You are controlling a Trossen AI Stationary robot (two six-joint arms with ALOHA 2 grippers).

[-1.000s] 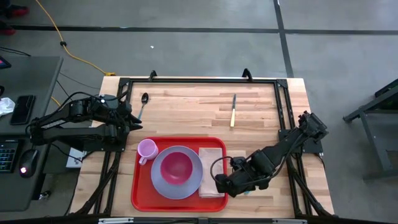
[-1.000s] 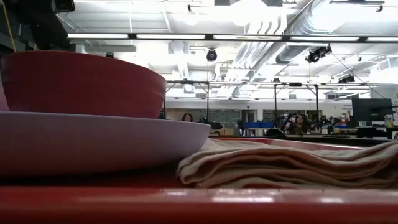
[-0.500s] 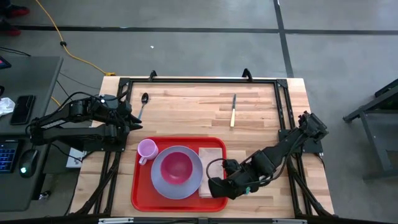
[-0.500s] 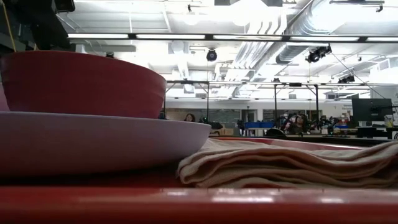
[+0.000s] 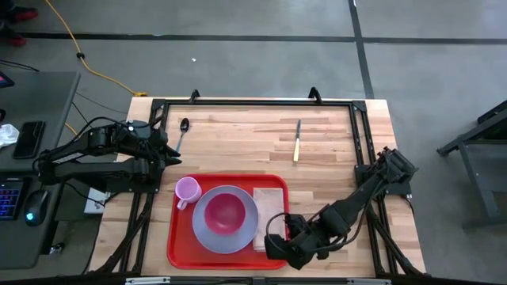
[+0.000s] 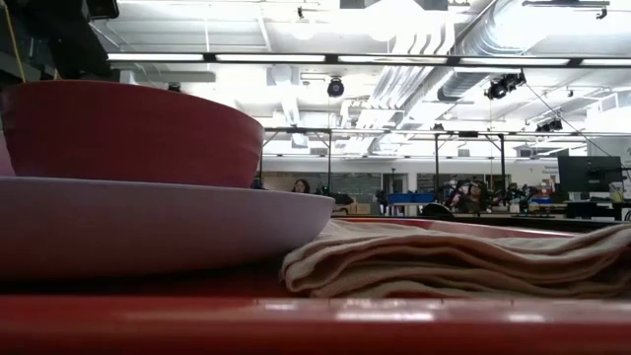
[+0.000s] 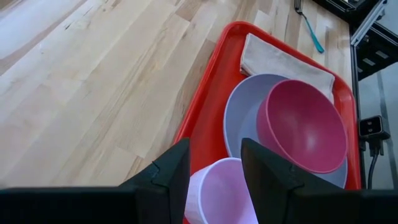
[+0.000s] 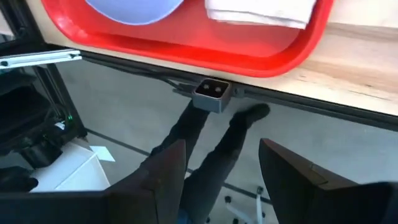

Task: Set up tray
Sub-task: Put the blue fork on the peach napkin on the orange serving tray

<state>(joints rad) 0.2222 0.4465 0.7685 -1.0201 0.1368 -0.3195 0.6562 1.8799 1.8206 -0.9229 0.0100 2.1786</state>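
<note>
With its fingers parted and empty, the right tool (image 5: 273, 247) sits at the near right corner of the tray (image 5: 176, 237), which lies on the counter's (image 5: 238, 142) near edge. The left tool (image 5: 168, 155), also parted, waits beyond the tray's far left corner.

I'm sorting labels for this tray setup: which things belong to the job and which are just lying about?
Job:
large flat red plastic tray
lilac plate
dark pink bowl
pink cup
folded beige napkin
metal spoon
knife

Lying about:
yellow cable
black phone
</note>
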